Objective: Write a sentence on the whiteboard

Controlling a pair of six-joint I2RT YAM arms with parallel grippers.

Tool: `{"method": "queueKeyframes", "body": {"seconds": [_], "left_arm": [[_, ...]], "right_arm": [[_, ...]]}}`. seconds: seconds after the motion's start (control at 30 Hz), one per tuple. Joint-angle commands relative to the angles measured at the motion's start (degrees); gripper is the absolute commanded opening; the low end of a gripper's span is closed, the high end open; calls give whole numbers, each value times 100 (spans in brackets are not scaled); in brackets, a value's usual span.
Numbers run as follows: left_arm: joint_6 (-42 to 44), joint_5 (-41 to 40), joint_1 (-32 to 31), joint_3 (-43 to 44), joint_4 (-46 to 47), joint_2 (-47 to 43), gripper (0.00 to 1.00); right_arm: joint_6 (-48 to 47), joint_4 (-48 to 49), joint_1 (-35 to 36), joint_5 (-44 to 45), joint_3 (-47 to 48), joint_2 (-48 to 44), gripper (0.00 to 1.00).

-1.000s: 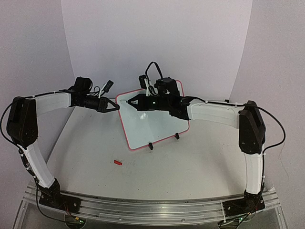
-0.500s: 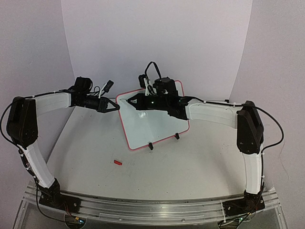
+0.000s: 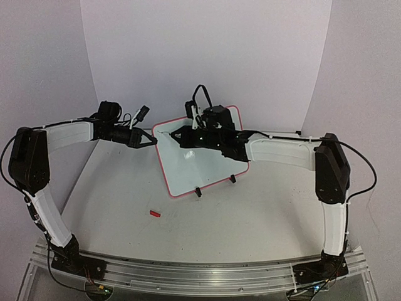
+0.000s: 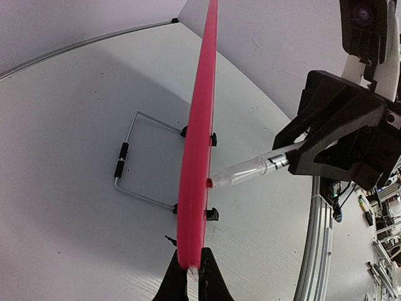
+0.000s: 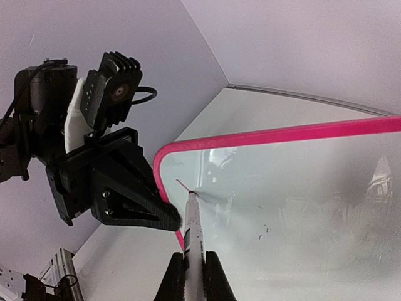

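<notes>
The whiteboard (image 3: pixel 203 172), white with a red-pink rim, stands tilted on two black clip feet (image 3: pixel 198 192). My left gripper (image 3: pixel 152 142) is shut on its left rim; in the left wrist view the rim (image 4: pixel 199 138) runs edge-on between the jaws (image 4: pixel 191 266). My right gripper (image 3: pixel 178 134) is shut on a thin marker (image 5: pixel 193 232), whose tip touches the board (image 5: pixel 301 200) near its upper left corner. A short thin red stroke (image 5: pixel 183 186) lies at the tip. No words of the sentence show. The marker (image 4: pixel 250 169) meets the board face.
A small red cap (image 3: pixel 155 214) lies on the table in front of the board, to the left. A wire stand (image 4: pixel 135 157) props the board from behind. Purple-white backdrop walls close in at the back and both sides.
My right gripper and the marker have shifted slightly at the board's upper left corner. The left arm and the board have not moved.
</notes>
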Motion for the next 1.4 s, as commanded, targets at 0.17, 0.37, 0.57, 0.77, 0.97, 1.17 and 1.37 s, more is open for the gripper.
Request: {"method": "queueKeyframes", "body": {"seconds": [0.17,0.37,0.57,0.77,0.97,1.17,1.37], "left_arm": [[191,71,-161,73,-179,-186,0],[189,52,-167,74,-196,-200,0],[190,36,-172,83,-197,-193,0],[191,24,-166,83,-206,-191,0],[202,21,-174,83,-216,-187,0],[211,13,-184,93,-232,-189,0],[215,12,-192,105,-238,-191,0]], "right_arm": [[-172,257,-62,314,-308,-489,0],[-401,390,-58,-806,-268,-536,0],[-394,332,-56,-930,-122,-449,0],[-365,206,-53,-765,65,-288,0],[-349,112,-57,-668,283,-139,0],[-342,-24,-55,-673,451,35,0],[-322,-49,-57,-628,406,80,0]]}}
